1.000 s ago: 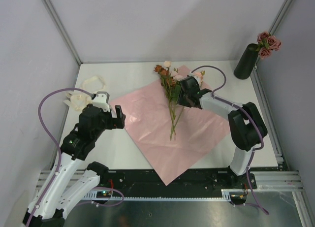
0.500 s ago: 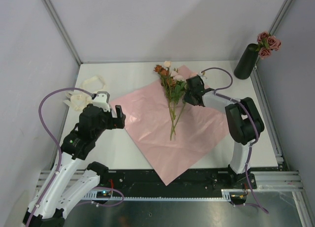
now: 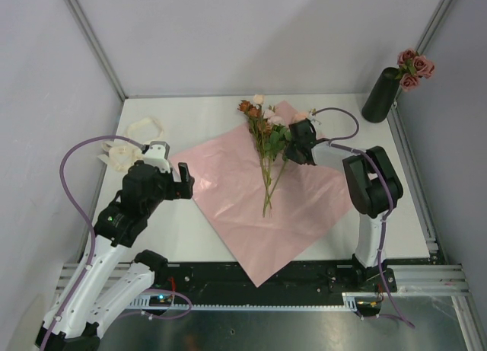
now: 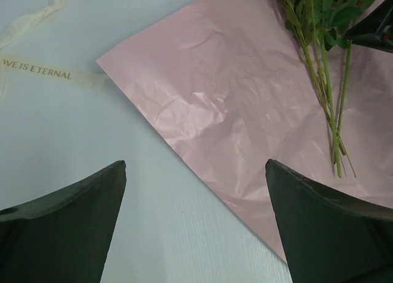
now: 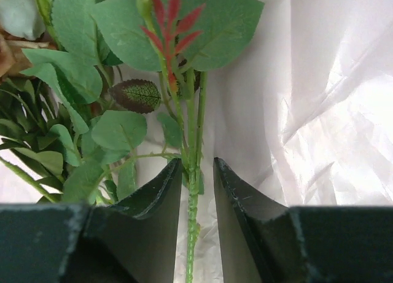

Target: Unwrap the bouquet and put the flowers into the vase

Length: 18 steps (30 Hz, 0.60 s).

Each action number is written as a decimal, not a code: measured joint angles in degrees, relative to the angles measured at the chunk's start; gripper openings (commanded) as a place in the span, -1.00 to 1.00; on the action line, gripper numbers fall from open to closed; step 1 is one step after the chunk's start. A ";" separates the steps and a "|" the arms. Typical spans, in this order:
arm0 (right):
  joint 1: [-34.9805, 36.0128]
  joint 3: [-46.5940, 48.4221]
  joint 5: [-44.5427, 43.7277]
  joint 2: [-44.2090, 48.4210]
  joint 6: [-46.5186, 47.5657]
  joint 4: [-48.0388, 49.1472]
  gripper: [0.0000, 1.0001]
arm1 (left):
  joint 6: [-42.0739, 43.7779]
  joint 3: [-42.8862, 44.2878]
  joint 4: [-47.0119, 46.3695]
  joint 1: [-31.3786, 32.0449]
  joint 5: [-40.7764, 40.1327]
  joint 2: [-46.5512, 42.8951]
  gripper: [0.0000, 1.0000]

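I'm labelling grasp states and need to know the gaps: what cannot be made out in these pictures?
- Right wrist view: whether the right hand truly pinches the stem; its fingers crowd the contact.
- Left wrist view: the start of the ribbon lettering, cut off by the left edge.
- Top view: the vase mouth, hidden by roses.

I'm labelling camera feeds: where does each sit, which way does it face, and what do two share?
Top external: above and behind the bases, looking down at the table; both arms, left gripper and right gripper show.
Left wrist: left arm, looking down at the pink paper; its spread fingers fill the bottom corners.
Right wrist: close on the flowers; its fingers flank one stem.
Shared: all three show pink paper and flowers.
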State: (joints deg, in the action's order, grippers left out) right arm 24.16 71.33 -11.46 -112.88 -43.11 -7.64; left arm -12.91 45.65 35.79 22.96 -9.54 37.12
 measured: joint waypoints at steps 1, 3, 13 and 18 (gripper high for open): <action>-0.04 0.00 0.11 -0.39 0.00 0.20 -0.41 | 0.00 0.00 0.00 0.00 0.00 0.00 0.99; -0.17 0.00 0.20 -0.61 0.04 0.79 -0.52 | 0.00 0.00 0.00 0.00 0.00 0.00 0.99; -0.28 0.00 0.44 -0.28 2.47 2.71 -1.00 | 0.00 0.00 0.00 0.00 -0.42 0.00 0.99; 0.13 -0.55 -1.03 3.80 4.42 1.81 -1.00 | 0.00 0.00 0.00 0.00 -0.44 0.00 0.99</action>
State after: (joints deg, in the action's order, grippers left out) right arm 24.29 70.78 -12.49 -109.08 -38.70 -5.82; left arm -12.91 45.65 35.79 22.96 -9.98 37.12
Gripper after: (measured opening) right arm 0.035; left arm 0.996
